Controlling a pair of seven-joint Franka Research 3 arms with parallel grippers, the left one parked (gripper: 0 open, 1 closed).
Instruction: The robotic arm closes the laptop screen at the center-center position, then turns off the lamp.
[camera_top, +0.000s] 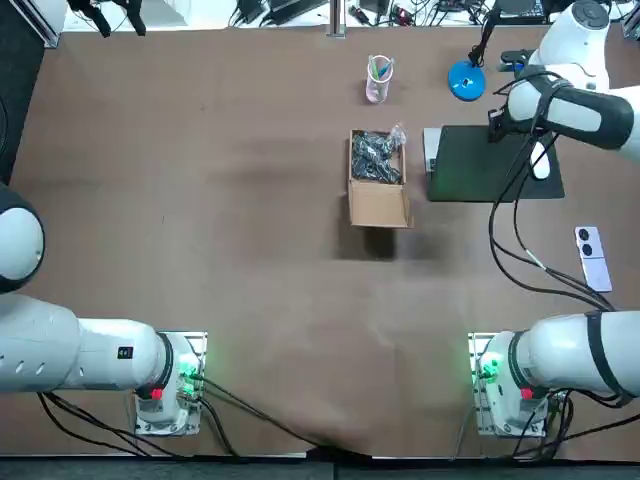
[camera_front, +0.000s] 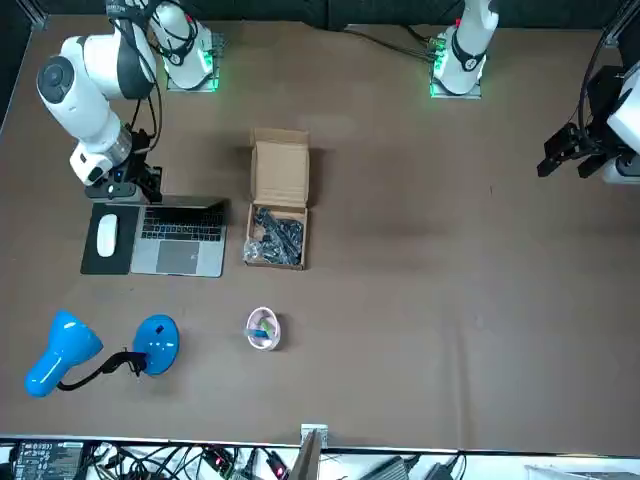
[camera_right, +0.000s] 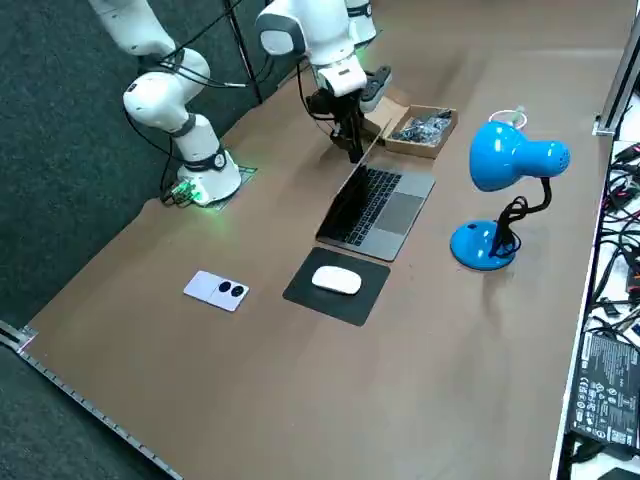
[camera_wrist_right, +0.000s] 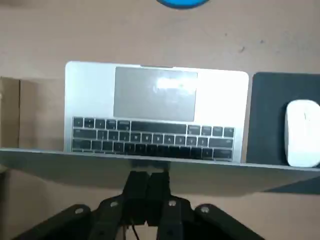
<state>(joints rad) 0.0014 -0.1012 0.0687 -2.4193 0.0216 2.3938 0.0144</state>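
Note:
A silver laptop (camera_top: 478, 165) (camera_front: 180, 240) (camera_right: 385, 205) (camera_wrist_right: 155, 100) stands open right of the table's middle, lid tilted up. My right gripper (camera_top: 497, 125) (camera_front: 125, 185) (camera_right: 352, 140) (camera_wrist_right: 149, 180) is shut, its fingertips together against the back of the lid near its top edge. A blue desk lamp (camera_front: 60, 350) (camera_right: 510, 160) stands beyond the laptop on its round base (camera_top: 466, 80) (camera_front: 155, 340). Whether the lamp is lit cannot be told.
A white mouse (camera_top: 541, 160) (camera_right: 337, 281) lies on a black pad beside the laptop. An open cardboard box (camera_top: 378, 175) (camera_front: 277, 215) of dark parts sits on its other side. A pink cup (camera_top: 379, 80) stands behind the box; a phone (camera_top: 592, 255) (camera_right: 217, 290) lies nearer my base.

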